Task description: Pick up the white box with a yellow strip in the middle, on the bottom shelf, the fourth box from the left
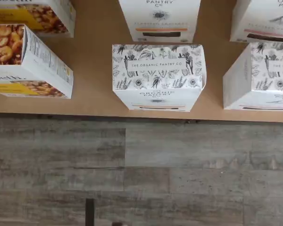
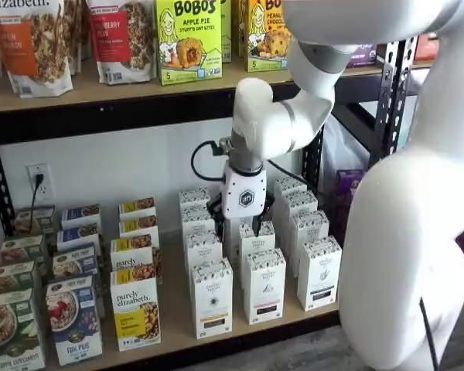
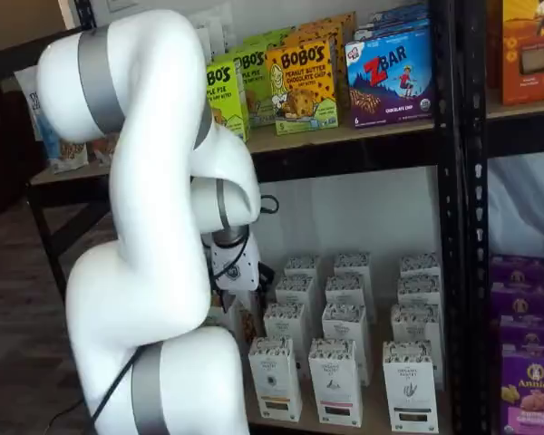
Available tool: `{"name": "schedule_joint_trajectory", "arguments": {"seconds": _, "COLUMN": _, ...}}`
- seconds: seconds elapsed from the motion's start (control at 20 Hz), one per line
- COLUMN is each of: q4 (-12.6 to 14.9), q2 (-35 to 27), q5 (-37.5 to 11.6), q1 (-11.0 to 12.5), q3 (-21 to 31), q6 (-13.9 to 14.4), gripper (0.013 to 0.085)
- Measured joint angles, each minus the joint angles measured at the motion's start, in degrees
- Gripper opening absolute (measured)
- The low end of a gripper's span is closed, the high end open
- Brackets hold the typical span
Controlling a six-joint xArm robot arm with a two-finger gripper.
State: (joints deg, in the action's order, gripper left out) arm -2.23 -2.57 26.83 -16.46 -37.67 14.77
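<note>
We find the tall, narrow white carton with the grey botanical-print top (image 1: pixel 158 77) at the very front edge of the light wood bottom shelf (image 1: pixel 96 101). It stands upright, with a thin yellow strip across its front, and shows in both shelf views (image 2: pixel 213 297) (image 3: pixel 275 376). On one side, just beside it, is a white-and-yellow "purely elizabeth" cardboard box (image 2: pixel 135 313). On the other is a like white carton (image 2: pixel 264 286), with more of its kind lined up behind.

The shelf board is smooth and matte, held in a black metal frame (image 2: pixel 394 93). Below its edge lies a floor of grey wood-grain planks (image 1: pixel 179 179), and behind is a white wall with a socket (image 2: pixel 39 179).

The glossy white arm (image 2: pixel 274 124) hangs over the rows behind our carton. Its jaws are spread wide, gripping nothing and clear of the carton.
</note>
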Motion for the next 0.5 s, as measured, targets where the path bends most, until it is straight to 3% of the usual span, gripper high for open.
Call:
{"name": "schedule_joint_trajectory", "arguments": {"seconds": 0.15, "q4": 1.5, "q2": -2.2, "q5": -1.4, "q1": -0.5, "q3": -0.7, "q6": 1.8, "gripper": 0.085}}
{"name": "schedule_joint_trajectory", "arguments": {"seconds": 0.5, "q4": -0.7, "q2": -6.5, "q5": -5.2, "q1": -1.3, "q3": -1.9, "q6": 0.5, "gripper": 0.085}}
